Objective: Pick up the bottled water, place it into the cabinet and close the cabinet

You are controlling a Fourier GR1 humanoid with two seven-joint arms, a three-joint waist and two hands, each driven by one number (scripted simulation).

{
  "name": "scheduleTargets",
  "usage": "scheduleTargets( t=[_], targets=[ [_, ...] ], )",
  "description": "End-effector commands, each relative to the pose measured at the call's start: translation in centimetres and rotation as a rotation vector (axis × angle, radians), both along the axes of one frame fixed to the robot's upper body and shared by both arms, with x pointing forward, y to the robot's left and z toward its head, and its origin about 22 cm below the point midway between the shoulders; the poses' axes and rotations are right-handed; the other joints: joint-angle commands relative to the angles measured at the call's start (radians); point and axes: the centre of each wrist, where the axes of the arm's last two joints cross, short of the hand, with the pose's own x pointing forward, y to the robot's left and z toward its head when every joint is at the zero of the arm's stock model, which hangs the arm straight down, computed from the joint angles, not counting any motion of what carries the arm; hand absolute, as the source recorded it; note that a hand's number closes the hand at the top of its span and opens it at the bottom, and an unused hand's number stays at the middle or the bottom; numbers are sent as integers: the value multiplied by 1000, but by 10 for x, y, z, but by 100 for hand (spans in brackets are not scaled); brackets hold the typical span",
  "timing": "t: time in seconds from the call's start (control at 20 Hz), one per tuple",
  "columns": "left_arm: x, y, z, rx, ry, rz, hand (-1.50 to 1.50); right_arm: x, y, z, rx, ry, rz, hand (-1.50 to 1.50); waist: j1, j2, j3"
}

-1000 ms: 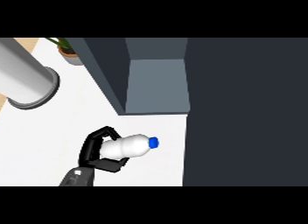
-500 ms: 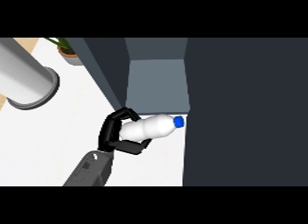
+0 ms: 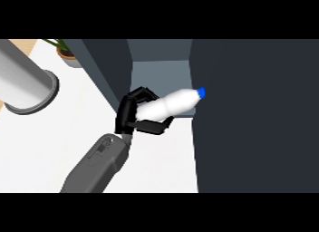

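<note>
Water bottle: lifted off the white counter, lying sideways, blue cap at the open cabinet mouth, not yet inside.
My left hand: fingers curled round its base.
Outstanding: placing it inside, closing the cabinet.
Surroundings: grey cylinder at left, potted plant behind.

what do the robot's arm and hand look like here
Only one arm shows: a smooth, rounded grey forearm ending in the black left hand, with slim fingers and a thumb. No cables or sleeves are visible.
</note>
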Motion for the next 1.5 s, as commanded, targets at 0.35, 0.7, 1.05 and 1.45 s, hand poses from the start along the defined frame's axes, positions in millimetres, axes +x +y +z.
scheduleTargets(
  t=[0.35, 0.7, 1.05, 1.45],
  targets=[
    [49, -28, 45, -49, 63, 55, 150, -2, -7, 32, 45, -28, 23, -150, -16, 9, -1],
    [70, -26, 48, 140, 54, 262, 150, 3, -13, 15, 25, -58, 36, -150, -38, 16, 0],
    [85, -10, 46, 419, -4, 407, -150, 1, -8, 17, 52, -68, 58, -150, -47, 23, 0],
    [101, -5, 72, 397, -63, 437, -150, -3, -16, 20, 39, -46, 60, -150, -50, 25, -2]
  ],
)
